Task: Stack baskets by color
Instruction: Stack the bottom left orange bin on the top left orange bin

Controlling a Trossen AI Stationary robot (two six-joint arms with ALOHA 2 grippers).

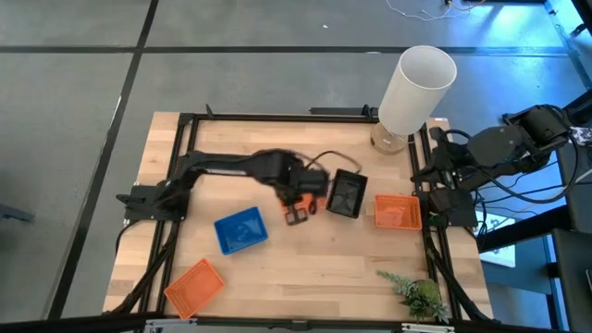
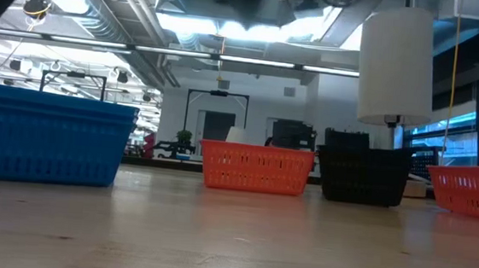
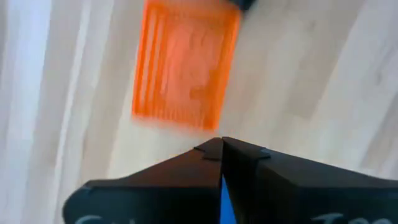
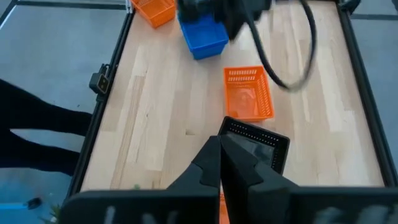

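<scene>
Several baskets rest flat on the wooden table. A blue basket lies left of centre, an orange basket near the front left corner, a black basket at centre and an orange basket at the right. Another orange basket lies beside the black one, largely hidden in the high view by my left gripper. That gripper hangs shut above this orange basket, holding nothing. My right gripper waits shut and raised at the table's right edge.
A tall white cylinder stands at the far right corner and a small green plant at the near right corner. Black frame rails run along the table's edges. Bare wood lies in front of the baskets.
</scene>
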